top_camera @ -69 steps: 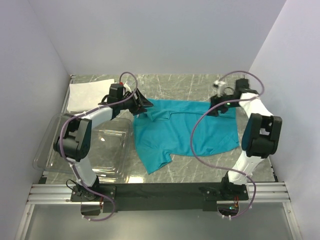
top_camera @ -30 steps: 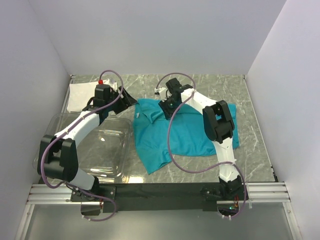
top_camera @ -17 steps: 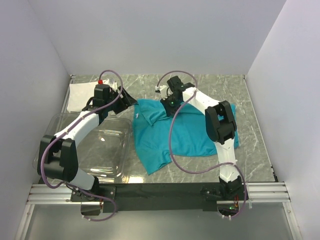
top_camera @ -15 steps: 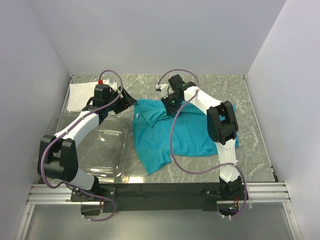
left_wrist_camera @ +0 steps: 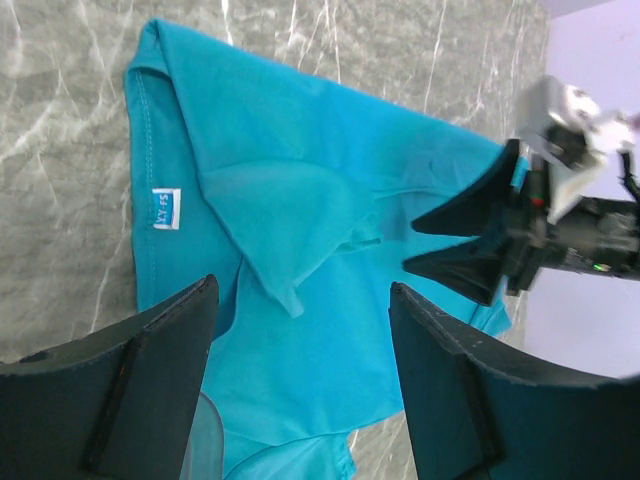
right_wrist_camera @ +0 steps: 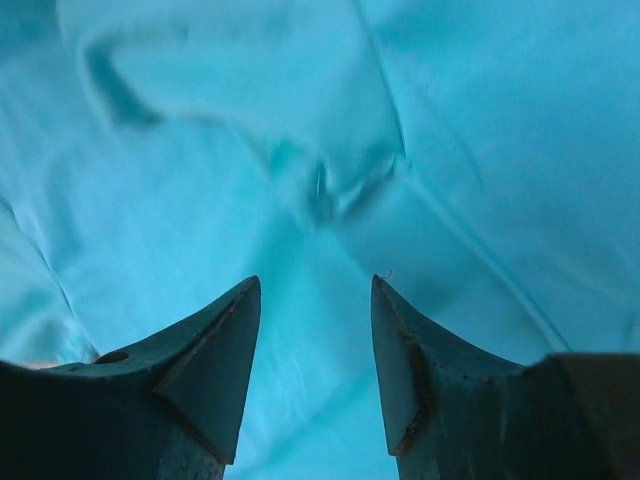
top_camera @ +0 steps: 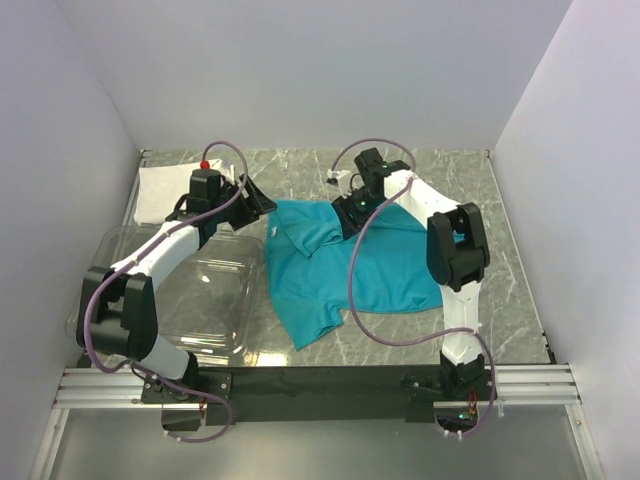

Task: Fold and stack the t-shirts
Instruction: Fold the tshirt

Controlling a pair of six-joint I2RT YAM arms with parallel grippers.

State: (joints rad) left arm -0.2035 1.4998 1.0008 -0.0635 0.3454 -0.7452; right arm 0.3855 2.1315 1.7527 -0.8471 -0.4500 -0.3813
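Note:
The teal-blue t-shirt (top_camera: 340, 270) lies rumpled on the marble table, with a fold bunched near its collar. It also shows in the left wrist view (left_wrist_camera: 300, 200), and it fills the right wrist view (right_wrist_camera: 300, 150). The white t-shirt (top_camera: 165, 190) is a folded rectangle at the back left corner. My left gripper (top_camera: 258, 200) is open and empty, hovering at the teal shirt's back left edge (left_wrist_camera: 302, 292). My right gripper (top_camera: 348, 212) is open and empty, just above the bunched cloth in the shirt's upper middle (right_wrist_camera: 316, 285). It also shows in the left wrist view (left_wrist_camera: 470, 235).
A clear plastic bin (top_camera: 170, 295) sits at the left, touching the teal shirt's left edge. Grey walls close in the table on three sides. The right arm's cable (top_camera: 360, 300) hangs in a loop over the teal shirt.
My right gripper swung from the shirt's back right corner to its upper middle, then drifted slightly back right. The shirt's right side is now partly hidden by my right arm. My left gripper shifted a little left.

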